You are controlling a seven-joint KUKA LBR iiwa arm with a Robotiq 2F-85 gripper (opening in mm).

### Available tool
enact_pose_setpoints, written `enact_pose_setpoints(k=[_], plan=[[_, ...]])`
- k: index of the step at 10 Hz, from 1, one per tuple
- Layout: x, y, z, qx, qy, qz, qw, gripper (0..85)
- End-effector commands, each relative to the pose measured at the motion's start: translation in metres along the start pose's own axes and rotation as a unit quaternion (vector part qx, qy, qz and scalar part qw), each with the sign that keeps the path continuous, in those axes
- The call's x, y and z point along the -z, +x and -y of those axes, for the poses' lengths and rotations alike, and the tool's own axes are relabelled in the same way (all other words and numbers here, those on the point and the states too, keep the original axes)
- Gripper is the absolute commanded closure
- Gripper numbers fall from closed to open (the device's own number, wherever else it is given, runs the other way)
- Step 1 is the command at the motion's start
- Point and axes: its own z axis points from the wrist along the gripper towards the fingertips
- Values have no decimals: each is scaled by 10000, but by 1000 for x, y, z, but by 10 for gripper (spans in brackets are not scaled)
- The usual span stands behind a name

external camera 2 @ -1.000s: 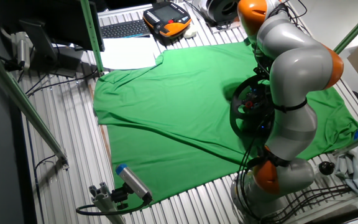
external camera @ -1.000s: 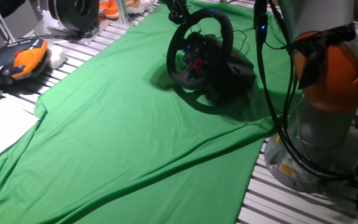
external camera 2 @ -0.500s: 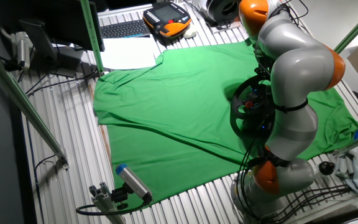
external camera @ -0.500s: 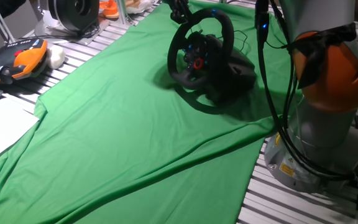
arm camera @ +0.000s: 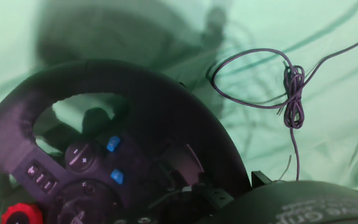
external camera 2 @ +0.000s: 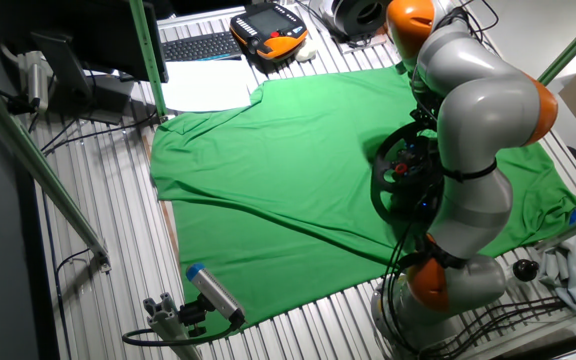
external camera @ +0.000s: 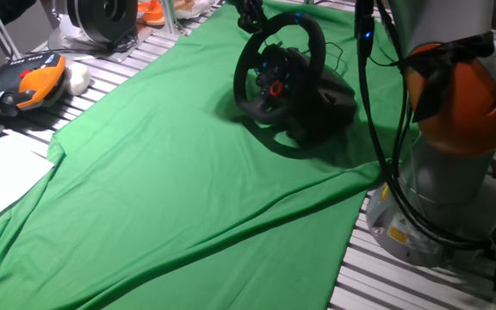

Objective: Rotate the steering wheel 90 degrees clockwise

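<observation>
Hand view showed the dark gripper and its fingers at the bottom edge, by the steering wheel (arm camera: pixel 135 118) filling the lower left of the frame, but whether the fingers were apart, together or clamped on the rim could not be told. In one fixed view a dark gripper (external camera: pixel 250 15) reached down to the top-left of the rim, touching it or very nearly so; the exact contact was too dark to read. The wheel's hub carried small blue buttons (arm camera: pixel 113 144) and a red knob (arm camera: pixel 18 214), and the rim stood tilted on its bulky black base (external camera: pixel 330 103). A thin purple cable (arm camera: pixel 293 93) lay looped and knotted on the green cloth (external camera: pixel 170 189) just behind the wheel. The wheel sat near the far right part of the cloth, close to the arm's pedestal (external camera: pixel 429 215), on the slatted bench (external camera: pixel 110 73). In the other fixed view the grey and orange arm (external camera 2: pixel 478 110) arched over the wheel and hid much of it.

Judging from these views, the turn was barely begun. To do it well, the fingers should hold the rim firmly and sweep along its circle about the hub rather than push straight, so the base does not slide on the cloth. The loose cable should be kept out of the sweep.
</observation>
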Motion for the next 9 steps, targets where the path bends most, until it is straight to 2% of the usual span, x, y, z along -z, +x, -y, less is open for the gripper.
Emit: enact_pose_setpoints(k=[1,6,8,9], plan=[[0,0,0,2,-6,4,10000,850],[1,2,-2,-36,1,25,10000,850],[0,-5,1,7,-30,-21,10000,850],[0,-5,1,-30,-78,-29,10000,850]])
